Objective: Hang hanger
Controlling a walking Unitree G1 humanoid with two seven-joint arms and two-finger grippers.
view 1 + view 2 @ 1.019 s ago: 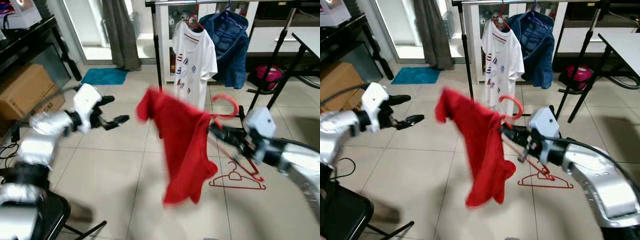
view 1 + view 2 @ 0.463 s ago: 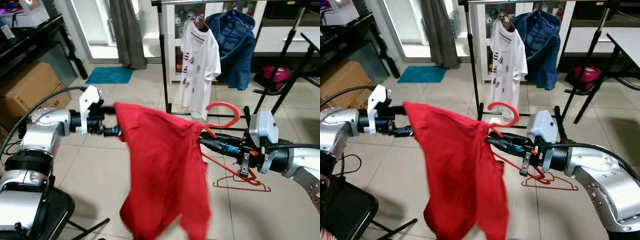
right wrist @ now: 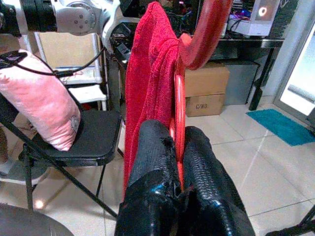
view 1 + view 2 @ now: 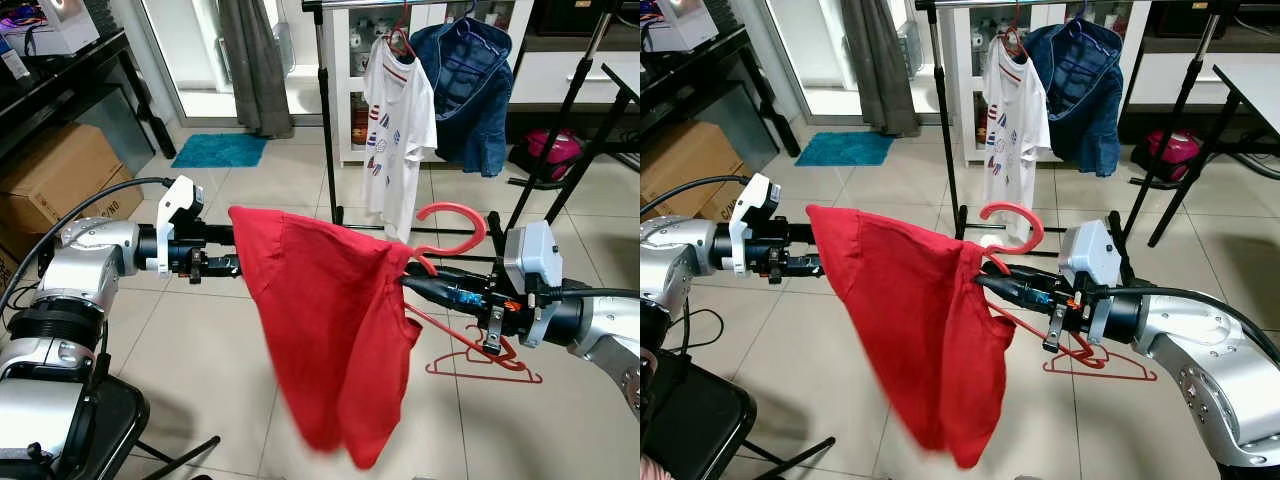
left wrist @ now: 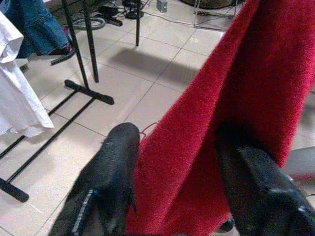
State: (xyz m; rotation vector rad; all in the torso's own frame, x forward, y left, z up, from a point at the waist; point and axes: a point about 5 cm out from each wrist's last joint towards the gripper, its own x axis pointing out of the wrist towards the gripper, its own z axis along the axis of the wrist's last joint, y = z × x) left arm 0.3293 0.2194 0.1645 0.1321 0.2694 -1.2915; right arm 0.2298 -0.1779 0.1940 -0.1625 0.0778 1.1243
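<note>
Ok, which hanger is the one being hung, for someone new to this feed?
Start at the clothes rack at the back, then come forward to the right pincer. It grips the red hanger carrying the red shirt; a bare red hanger lies on the floor.

The rail (image 4: 420, 4) has bare room left of the white shirt (image 4: 397, 110) (blue jacket (image 4: 470, 80) beside it); a floor hanger (image 4: 480, 368) lies below.

bright even indoor light, left wrist view soft.
</note>
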